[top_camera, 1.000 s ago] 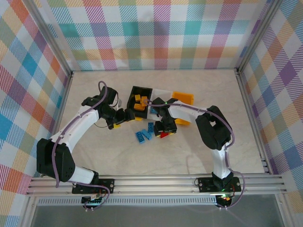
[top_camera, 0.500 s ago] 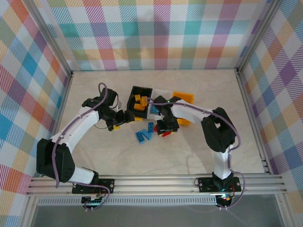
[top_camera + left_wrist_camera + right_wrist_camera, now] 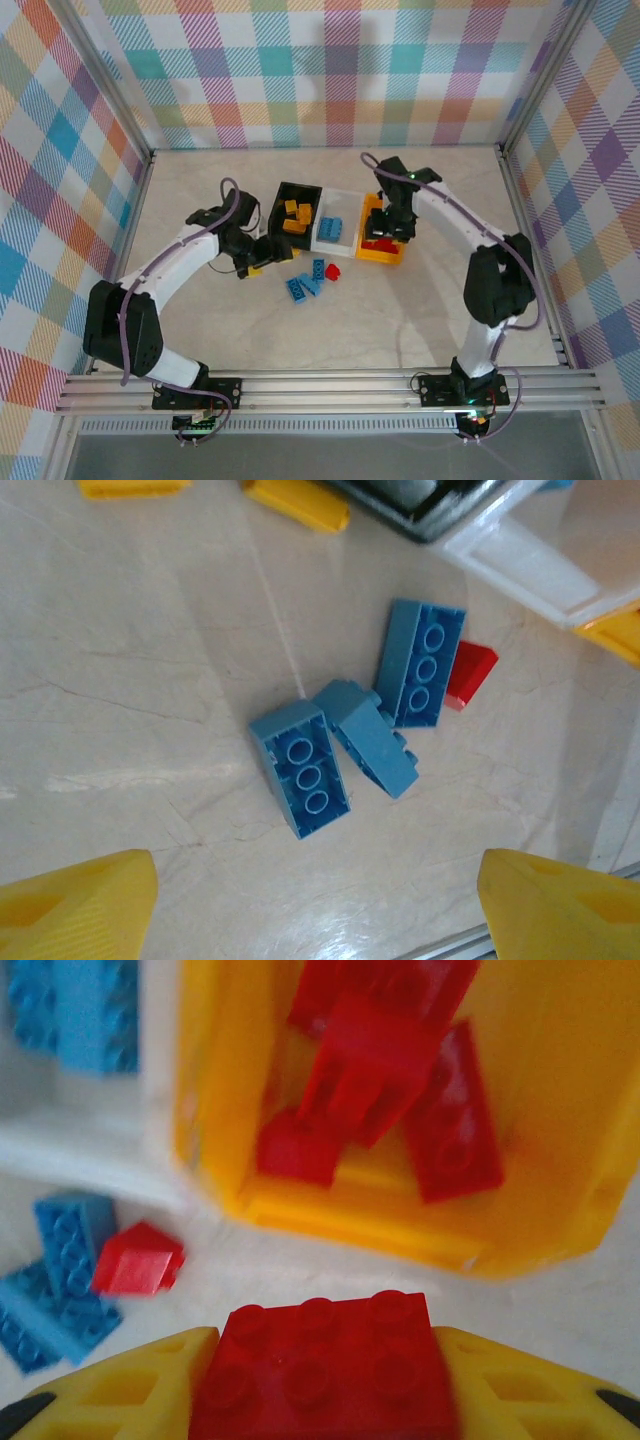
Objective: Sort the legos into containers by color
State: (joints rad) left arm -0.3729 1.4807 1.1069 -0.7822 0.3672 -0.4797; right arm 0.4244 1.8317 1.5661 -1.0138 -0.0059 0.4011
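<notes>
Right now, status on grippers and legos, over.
Left gripper open above three loose blue bricks. Right gripper shut on a red brick, at the yellow bin. One red wedge loose beside the blues. No obstruction seen.

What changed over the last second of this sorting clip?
The right tool lifted a red brick from the loose pile and swung away from the bases to above the yellow bin, brick clamped. The left tool barely shifted, open over the blue bricks, which stayed put; a red piece lies beside them.
</notes>
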